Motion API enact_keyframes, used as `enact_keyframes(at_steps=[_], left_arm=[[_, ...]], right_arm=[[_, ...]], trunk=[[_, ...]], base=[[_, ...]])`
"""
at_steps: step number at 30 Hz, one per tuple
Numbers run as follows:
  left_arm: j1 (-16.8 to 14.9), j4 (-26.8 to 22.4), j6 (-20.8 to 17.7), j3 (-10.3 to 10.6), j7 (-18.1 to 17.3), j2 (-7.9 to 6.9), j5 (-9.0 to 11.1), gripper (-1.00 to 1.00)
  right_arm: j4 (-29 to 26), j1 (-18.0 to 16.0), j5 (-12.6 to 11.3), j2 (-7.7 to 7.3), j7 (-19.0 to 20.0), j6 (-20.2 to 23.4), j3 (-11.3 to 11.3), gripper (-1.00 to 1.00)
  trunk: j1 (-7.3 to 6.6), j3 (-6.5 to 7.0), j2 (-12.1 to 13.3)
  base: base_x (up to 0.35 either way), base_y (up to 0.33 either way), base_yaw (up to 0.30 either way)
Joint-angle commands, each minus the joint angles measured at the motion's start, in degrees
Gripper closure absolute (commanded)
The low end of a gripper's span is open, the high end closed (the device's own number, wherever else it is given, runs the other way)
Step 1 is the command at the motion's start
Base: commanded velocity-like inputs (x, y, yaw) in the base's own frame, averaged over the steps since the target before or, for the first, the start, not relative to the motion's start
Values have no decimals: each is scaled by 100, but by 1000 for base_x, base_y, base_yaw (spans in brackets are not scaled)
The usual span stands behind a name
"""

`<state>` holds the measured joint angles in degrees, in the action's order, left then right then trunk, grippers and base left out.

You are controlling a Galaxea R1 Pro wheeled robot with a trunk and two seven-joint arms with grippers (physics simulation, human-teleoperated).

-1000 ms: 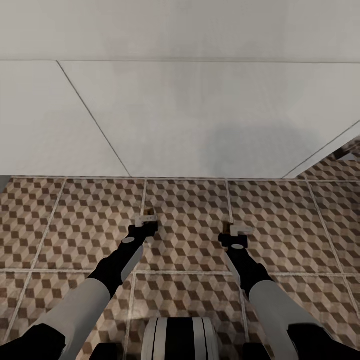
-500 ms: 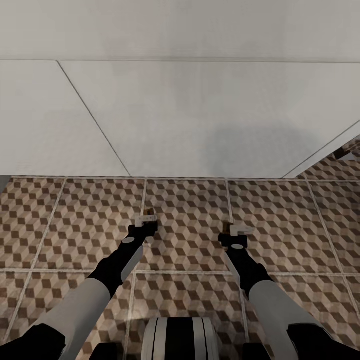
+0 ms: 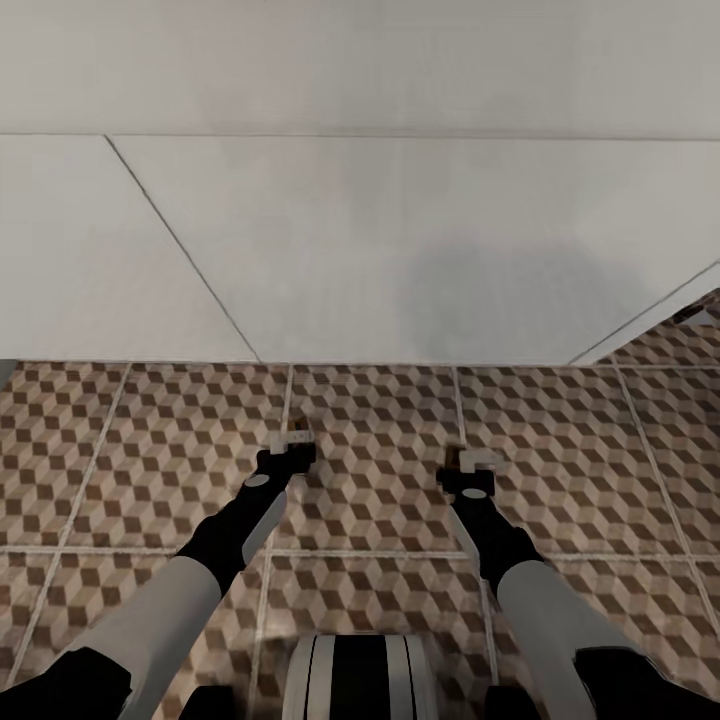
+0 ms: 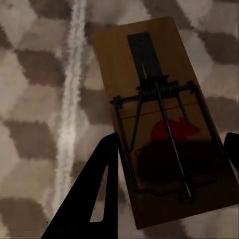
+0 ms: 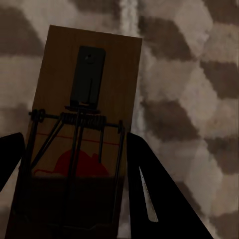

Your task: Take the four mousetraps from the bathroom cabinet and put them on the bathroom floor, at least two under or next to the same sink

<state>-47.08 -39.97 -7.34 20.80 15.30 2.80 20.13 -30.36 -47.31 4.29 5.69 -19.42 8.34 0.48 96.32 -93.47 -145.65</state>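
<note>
Partly shaded mousetraps point(image 4: 159, 129) point(image 5: 82, 134) btwn black jaws.

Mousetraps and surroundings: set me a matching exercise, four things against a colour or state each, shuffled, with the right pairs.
Things:
1. left tool
2. mousetrap board
3. floor
4. wall

Descriptions:
A. plain white panels
B. brown, beige and white cube pattern
C. tan wood with a red mouse print
D. dark fingers either side of a mousetrap

Pairs: 1-D, 2-C, 3-B, 4-A
</note>
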Motion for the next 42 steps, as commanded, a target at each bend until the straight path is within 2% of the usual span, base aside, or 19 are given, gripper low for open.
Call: enact_keyframes(at_steps=[1,13,34,42], left_arm=[[-2,-12,-22,30,52,-6,33,100],[-2,-11,-15,30,44,-7,37,100],[-2,66,-37,38,31,8,53,100],[-2,68,-87,44,36,71,69,100]], right_arm=[[-9,-1,26,1,-17,45,5,100],[-10,-2,35,2,-16,32,8,100],[21,-4,72,2,8,4,31,100],[22,1,71,2,4,1,31,100]], trunk=[[2,-3,-1],[2,-3,-1],[2,-3,-1],[2,-3,-1]], base=[[263,0,0],[276,0,0],[16,0,0],[0,0,0]])
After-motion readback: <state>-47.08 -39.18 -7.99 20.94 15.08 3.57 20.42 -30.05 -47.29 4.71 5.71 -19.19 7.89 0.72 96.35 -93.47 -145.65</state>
